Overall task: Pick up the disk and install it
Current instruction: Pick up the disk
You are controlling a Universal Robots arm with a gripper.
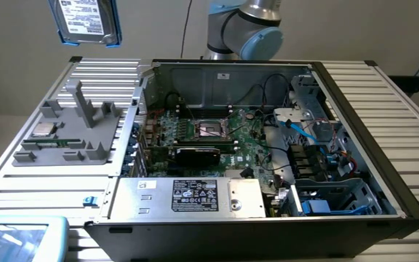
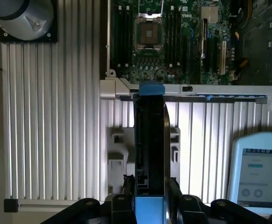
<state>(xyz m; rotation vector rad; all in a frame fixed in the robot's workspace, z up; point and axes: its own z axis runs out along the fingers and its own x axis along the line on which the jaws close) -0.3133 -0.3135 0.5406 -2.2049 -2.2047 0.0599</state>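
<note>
While fingers [image 2: 174, 190] clamp disk [image 1: 85, 21] aloft | grey fixture [image 1: 71, 134] below | computer case [image 1: 224, 82] beside

This looks like a robotics lab or test cell. A silver ribbed aluminium-profile desk [image 1: 395, 93] carries an open black tower computer case [image 1: 253, 243] with its green motherboard [image 1: 250, 146] bared, beside a grey plastic parts fixture [image 1: 71, 147]. A grey and pale-blue robot arm joint [image 1: 257, 33] stands behind, and a pale-blue-framed touchscreen pendant [image 1: 20, 234] lies near.
</note>
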